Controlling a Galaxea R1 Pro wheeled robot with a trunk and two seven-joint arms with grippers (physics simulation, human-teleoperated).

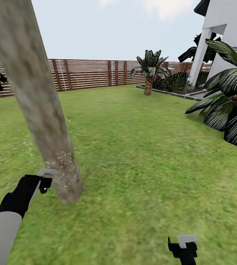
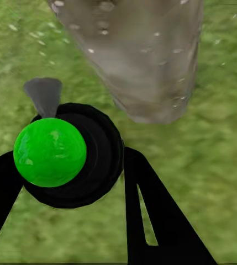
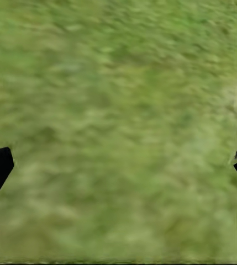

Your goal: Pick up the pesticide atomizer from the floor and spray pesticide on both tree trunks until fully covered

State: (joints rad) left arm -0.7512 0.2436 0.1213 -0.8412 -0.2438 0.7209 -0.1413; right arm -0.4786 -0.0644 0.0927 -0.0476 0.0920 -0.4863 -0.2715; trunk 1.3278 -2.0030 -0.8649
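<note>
We hold the pesticide atomizer (image 2: 68, 157) clenched in our left end effector (image 1: 41, 182) at the tree trunk (image 1: 41, 110)'s nine o'clock so droplets speckle its base, while our right end effector (image 1: 183, 246) hangs released over the floor (image 1: 140, 154).

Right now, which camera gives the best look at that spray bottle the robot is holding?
The left wrist view: the pesticide atomizer sits big between the left gripper's fingers, aimed at the tree trunk. In the head view it's barely seen.

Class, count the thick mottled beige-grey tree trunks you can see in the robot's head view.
1. The thick mottled beige-grey tree trunk leans up from the green grass lawn at the view's left, beside the left gripper. A second may stand outside the view.
</note>
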